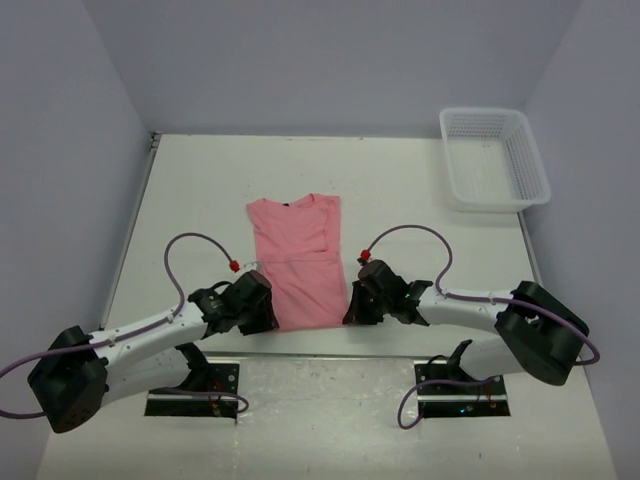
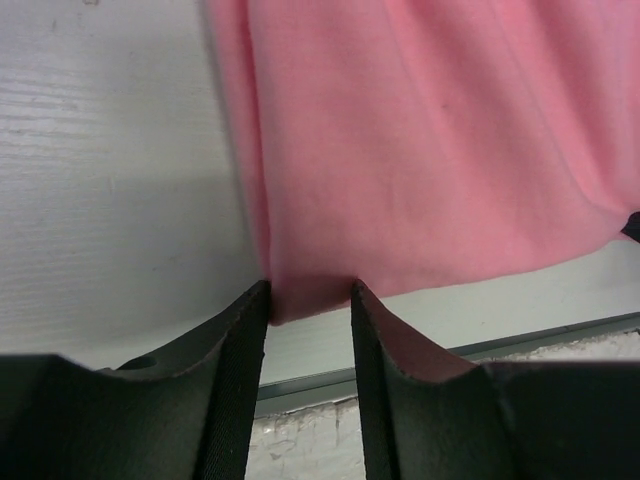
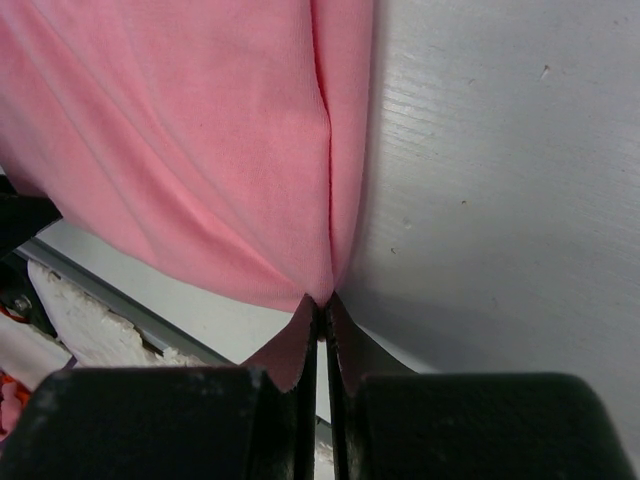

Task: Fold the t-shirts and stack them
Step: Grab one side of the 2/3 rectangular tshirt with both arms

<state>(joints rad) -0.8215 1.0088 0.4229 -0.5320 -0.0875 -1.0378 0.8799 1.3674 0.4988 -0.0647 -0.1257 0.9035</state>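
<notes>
A salmon-pink t-shirt (image 1: 298, 265) lies on the white table, folded lengthwise into a narrow strip with its collar at the far end. My left gripper (image 1: 270, 312) is at its near left corner. In the left wrist view the jaws (image 2: 310, 292) stand apart with the shirt's corner (image 2: 420, 150) between the tips. My right gripper (image 1: 351, 308) is at the near right corner. In the right wrist view it (image 3: 322, 302) is shut on the shirt's hem corner (image 3: 200, 150), and the fabric pulls into a crease at the tips.
A white plastic mesh basket (image 1: 494, 158) stands at the far right of the table. The table's near edge (image 2: 420, 350) with its metal strip runs just behind both grippers. Grey walls enclose the table on three sides.
</notes>
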